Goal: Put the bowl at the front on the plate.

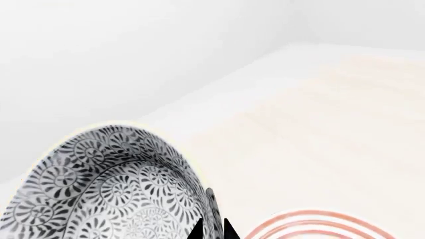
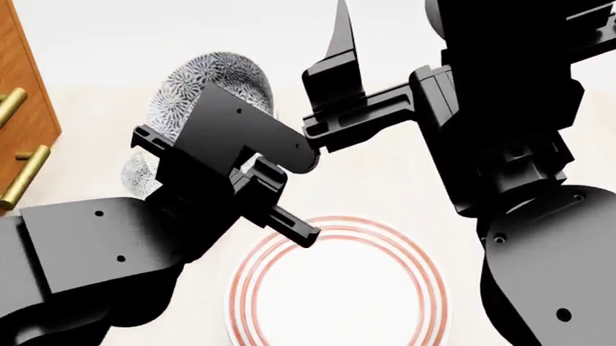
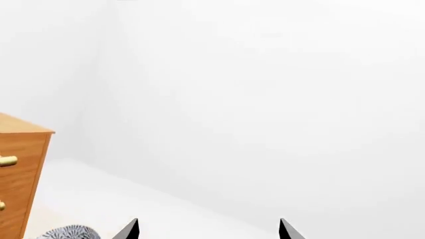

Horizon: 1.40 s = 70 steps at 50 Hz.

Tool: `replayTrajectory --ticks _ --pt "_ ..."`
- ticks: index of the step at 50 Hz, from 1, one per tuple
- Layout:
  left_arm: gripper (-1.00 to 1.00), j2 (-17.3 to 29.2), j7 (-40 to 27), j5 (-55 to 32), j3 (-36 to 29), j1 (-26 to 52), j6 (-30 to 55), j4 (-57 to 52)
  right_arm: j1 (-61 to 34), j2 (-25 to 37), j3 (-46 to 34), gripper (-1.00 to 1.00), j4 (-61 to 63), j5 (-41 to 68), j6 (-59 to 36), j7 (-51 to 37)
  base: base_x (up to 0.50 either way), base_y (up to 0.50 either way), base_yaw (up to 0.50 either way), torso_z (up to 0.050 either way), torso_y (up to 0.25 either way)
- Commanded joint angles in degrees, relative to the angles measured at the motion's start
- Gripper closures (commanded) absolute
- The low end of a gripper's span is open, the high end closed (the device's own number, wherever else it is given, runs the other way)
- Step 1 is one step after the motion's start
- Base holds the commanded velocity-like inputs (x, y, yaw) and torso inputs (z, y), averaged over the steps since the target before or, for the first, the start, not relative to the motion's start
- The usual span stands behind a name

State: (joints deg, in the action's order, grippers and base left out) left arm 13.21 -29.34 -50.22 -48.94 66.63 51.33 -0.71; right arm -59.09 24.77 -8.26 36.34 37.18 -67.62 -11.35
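Left claw pinching bowl rim, above plate's far-left edge

Left claw (image 1: 212, 230) is clamped on the bowl (image 1: 113, 189), which is lifted and tilted, just beyond the plate (image 2: 337, 292). Right claw (image 3: 209, 230) is spread, empty, raised beyond the plate. Plate sits on the surface (image 1: 319, 139).

Plate (image 2: 337, 288) bare, open from above; cabinet (image 2: 19, 115) at far left.

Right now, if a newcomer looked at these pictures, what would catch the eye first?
First, the patterned bowl, held tilted by the left claw pinching its rim above the table. Next, the red-ringed plate, lying bare just in front of the robot. The right claw hangs open, holding nothing.
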Motion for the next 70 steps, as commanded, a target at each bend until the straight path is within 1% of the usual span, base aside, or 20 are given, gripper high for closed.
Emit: replayTrajectory --ticks 1,20,23,31,43,60,65,69,70 --pt "1.00 -2.2 2.4 3.1 -2.6 1.4 -1.6 4.6 -0.9 0.0 -0.1 -1.00 0.3 0.5 -0.3 -0.3 0.00 0.00 0.00 0.000 0.000" --pt "1.00 -5.5 8.0 5.8 -8.4 2.2 -3.4 11.3 -0.7 0.3 -0.2 -1.00 0.5 1.1 0.0 -0.4 0.00 0.00 0.00 0.000 0.001" --pt "1.00 -6.2 8.6 5.1 -8.5 2.2 -3.0 11.6 -0.6 0.5 -0.1 -1.00 0.7 1.3 -0.3 -0.5 0.00 0.00 0.00 0.000 0.000" --pt "1.00 -7.3 8.9 5.7 -10.9 1.8 -2.6 11.4 -0.8 0.5 -0.1 -1.00 1.1 1.7 -0.6 -0.8 0.00 0.00 0.00 0.000 0.000" --pt "1.00 -8.8 9.1 5.9 -12.0 2.0 -2.7 13.1 -0.6 0.6 0.2 -1.00 1.8 2.5 -0.8 -1.1 0.00 0.00 0.00 0.000 0.001" --pt "1.00 -12.0 11.5 7.2 -14.9 2.6 -5.3 20.7 -0.3 1.1 0.2 -1.00 2.0 3.0 -0.3 -1.1 0.00 0.00 0.00 0.000 0.001" --pt "1.00 -13.0 12.4 6.6 -17.9 3.1 -6.8 23.9 -0.2 1.2 0.4 -1.00 2.0 3.1 -0.3 -1.2 0.00 0.00 0.00 0.000 0.000" --pt "1.00 -13.2 11.2 2.1 -23.6 5.1 -9.6 26.1 -0.1 1.3 0.3 -1.00 2.1 3.2 -0.2 -1.3 0.00 0.00 0.00 0.000 0.000" --pt "1.00 -13.2 10.4 -0.1 -25.3 5.9 -10.4 27.0 -0.1 1.3 0.3 -1.00 2.2 3.3 -0.3 -1.3 0.00 0.00 0.00 0.000 0.000"
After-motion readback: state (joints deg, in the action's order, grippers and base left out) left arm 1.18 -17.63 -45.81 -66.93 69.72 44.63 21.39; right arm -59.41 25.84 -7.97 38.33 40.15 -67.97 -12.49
